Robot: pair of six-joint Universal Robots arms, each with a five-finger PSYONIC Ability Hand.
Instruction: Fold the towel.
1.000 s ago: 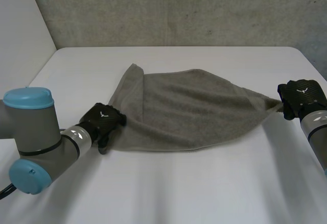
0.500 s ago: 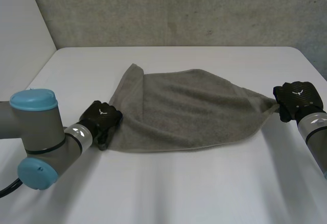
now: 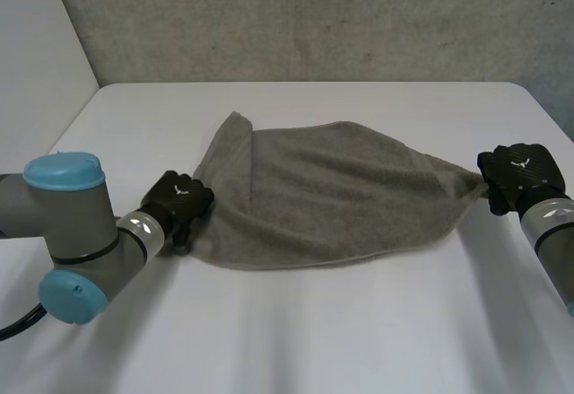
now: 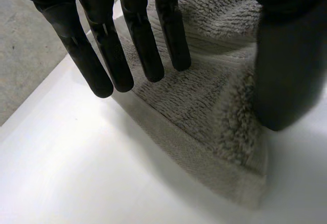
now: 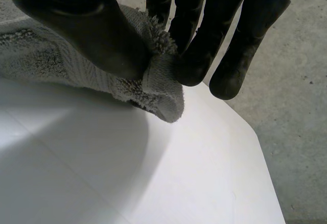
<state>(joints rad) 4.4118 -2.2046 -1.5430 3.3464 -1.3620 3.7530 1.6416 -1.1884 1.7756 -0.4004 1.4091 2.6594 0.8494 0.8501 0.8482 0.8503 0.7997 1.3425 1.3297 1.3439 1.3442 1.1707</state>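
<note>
- Towel (image 3: 332, 192): mid grey all over, one plain shade, with a looped pile.
- Border band (image 5: 76, 73) along the towel's edge: the same grey, in a fine herringbone weave.
- Table (image 3: 359, 322): plain white, with a slight sheen.
- Left hand (image 3: 179, 204) and right hand (image 3: 518, 174): matt black, each with a small white mark on its back.
- Left arm (image 3: 76, 232): grey, with light-blue caps (image 3: 63, 171).
- Right arm (image 3: 554, 232): grey.
- Back wall (image 3: 314, 17): grey concrete, mottled with darker specks.
- Side wall (image 3: 36, 35): pale off-white, plain.

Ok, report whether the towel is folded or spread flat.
Neither fully: the towel lies rumpled, one side flap doubled over, its opposite corner drawn to a point pinched by the right hand.
</note>
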